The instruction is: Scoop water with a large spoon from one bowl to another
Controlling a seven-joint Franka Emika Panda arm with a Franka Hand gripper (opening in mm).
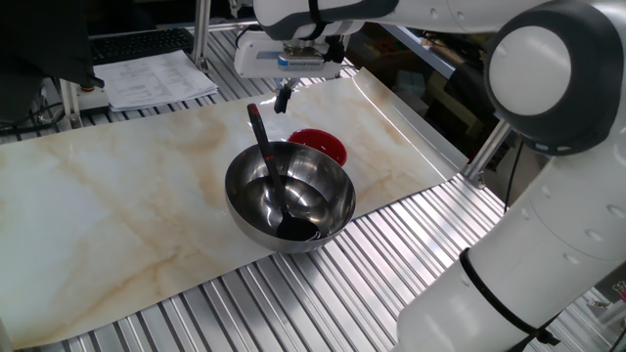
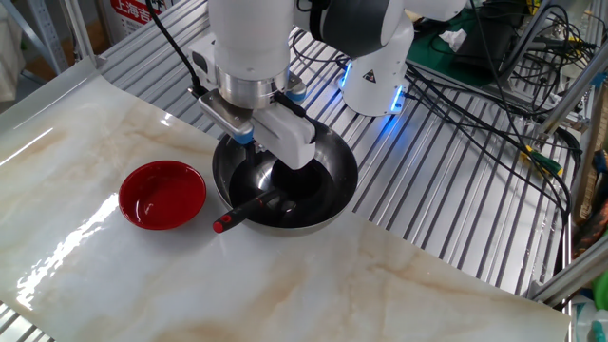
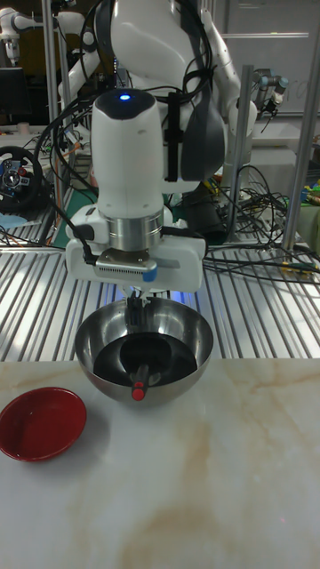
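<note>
Setting: a pale marble-patterned bench (image 1: 117, 196) lying on ribbed metal slats, with one white robot arm reaching over it.

Steel bowl (image 1: 290, 196): large, deep and shiny, at the edge of the bench, partly over the slats. A little water (image 1: 303, 205) seems to glint at its bottom, though reflections make the amount hard to judge.

Ladle (image 1: 266, 166): black, resting inside the steel bowl. Its scoop sits at the bottom; its long straight handle leans on the rim and sticks out above it, ending in a red tip (image 2: 220, 225).

Red bowl (image 2: 161, 195): small and shallow, just beside the steel bowl. A glossy sheen inside suggests water, but I cannot be sure.

Jaws: the gripper (image 1: 284, 98) hangs above the handle end, clear of it and holding nothing. The jaws are together.

Handling: the ladle looks light and stiff, probably plastic, and smooth enough to twist in a weak pinch. The best hold is likely on the upper handle, near the red tip, where it stands clear of the rim. A filled scoop must stay level or the water will spill. The steel bowl could slide on the smooth bench if nudged.

Writing: a red sign (image 2: 136, 9) with white characters at the far edge, too small to read. Printed sheets (image 1: 156, 78) beyond the bench, also unreadable.
</note>
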